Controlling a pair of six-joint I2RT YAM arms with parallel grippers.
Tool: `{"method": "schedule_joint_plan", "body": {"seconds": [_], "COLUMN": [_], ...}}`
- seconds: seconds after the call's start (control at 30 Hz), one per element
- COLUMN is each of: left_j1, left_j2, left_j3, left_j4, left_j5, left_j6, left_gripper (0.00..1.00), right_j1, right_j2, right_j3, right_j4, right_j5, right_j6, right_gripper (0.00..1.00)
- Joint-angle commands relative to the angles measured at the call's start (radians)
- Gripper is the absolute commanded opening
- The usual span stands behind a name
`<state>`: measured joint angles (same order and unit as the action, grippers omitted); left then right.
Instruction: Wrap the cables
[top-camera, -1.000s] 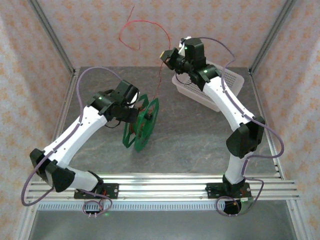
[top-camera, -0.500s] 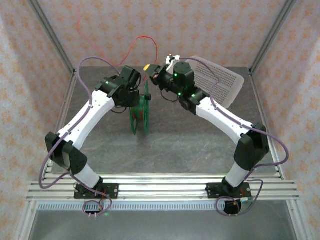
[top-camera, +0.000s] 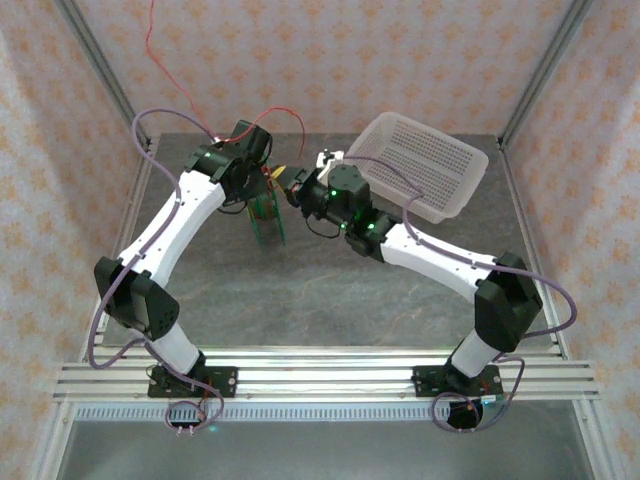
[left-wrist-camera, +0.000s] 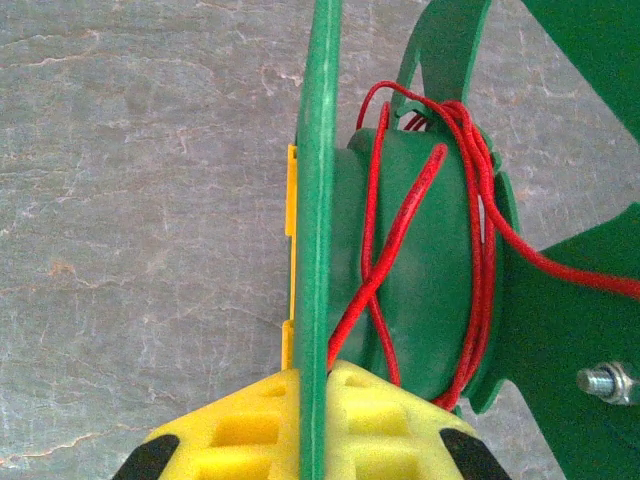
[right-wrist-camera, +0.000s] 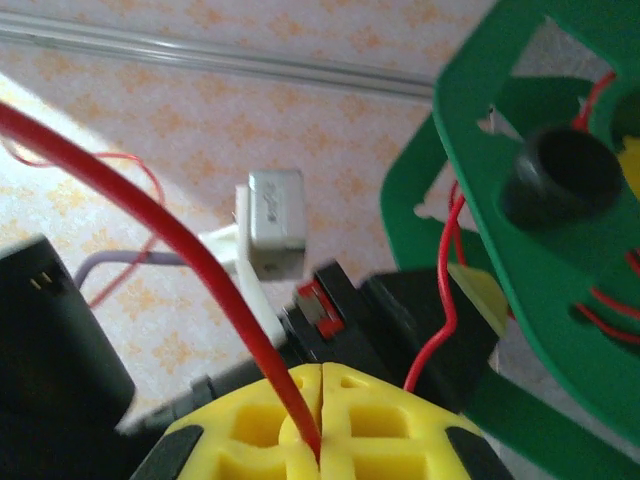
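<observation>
Red cable (left-wrist-camera: 408, 215) winds loosely around the hub of the green spool (left-wrist-camera: 322, 150). Left gripper (left-wrist-camera: 313, 425) clamps the spool's flange; right gripper (right-wrist-camera: 320, 430), just beside the spool, pinches the cable's free length.

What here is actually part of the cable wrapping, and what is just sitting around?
Part of the job: thin red wire, partly wound on the green plastic spool; left gripper, clamped on the spool's rim; right gripper, pinching the wire.
Just lying about: white perforated plastic basket at the far right.
</observation>
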<state>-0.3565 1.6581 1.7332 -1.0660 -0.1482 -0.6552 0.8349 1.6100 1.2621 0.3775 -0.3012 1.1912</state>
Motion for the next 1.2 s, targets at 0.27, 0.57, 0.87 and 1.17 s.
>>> {"method": "schedule_joint_plan", "body": {"seconds": [0.27,0.57,0.87,1.17], "left_j1": [0.031,0.031,0.03,0.035], "left_j2": [-0.02,-0.008,0.0,0.003], "left_j3": [0.0,0.001,-0.02,-0.027], "left_j4": [0.15,0.167,0.2,0.213], "left_j5": [-0.047,-0.013,0.052,0.06], "left_j6": [-0.111,-0.118,-0.106,-0.111], "left_gripper": [0.0,0.0,0.0,0.0], "right_j1": [0.112,0.1,0.025,0.012], "right_j2": [0.052,0.074,0.052,0.174], "right_j3": [-0.092,-0.115,-0.114,-0.013], "right_j4": [0.172,0.19,0.125,0.097], "right_j5": [-0.017,-0.05,-0.14,-0.308], "right_j6": [0.129,0.116,0.025,0.031], "right_gripper": [0.0,0.0,0.0,0.0]}}
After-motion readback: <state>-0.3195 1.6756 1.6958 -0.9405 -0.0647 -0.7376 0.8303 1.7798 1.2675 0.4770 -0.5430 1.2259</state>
